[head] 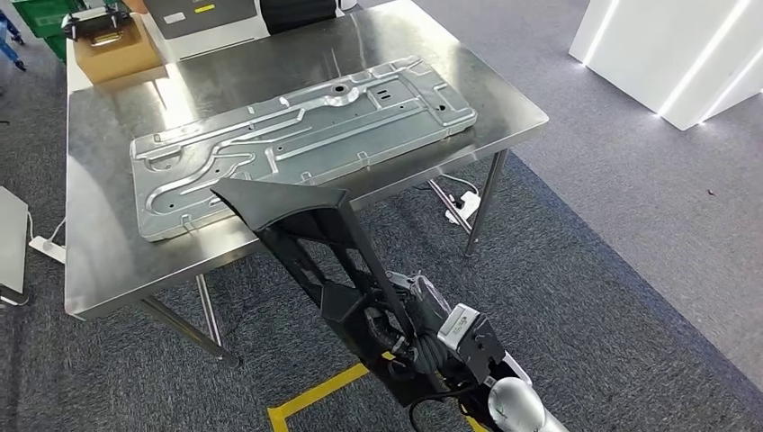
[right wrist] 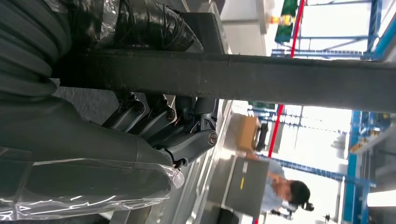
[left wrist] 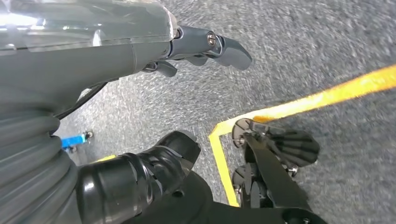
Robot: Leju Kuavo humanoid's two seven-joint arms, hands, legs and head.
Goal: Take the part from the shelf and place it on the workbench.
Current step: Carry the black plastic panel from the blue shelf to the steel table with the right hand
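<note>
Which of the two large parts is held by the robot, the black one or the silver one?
The black part: the right hand holds it above the table edge. The silver plate lies flat on the steel table, touched by no hand.

Steel workbench [head: 117, 243] on grey carpet floor [head: 630, 234], thin legs. Large embossed metal panel [head: 297, 135] lies flat across bench centre, long axis running 8 to 2 o'clock. Cardboard box [head: 115, 52] at bench's 11 o'clock corner, a dark object [head: 94, 22] on top. Grey case [head: 202, 16] at 12 o'clock edge. Yellow tape line [head: 310, 396] on floor at 6 o'clock.
</note>
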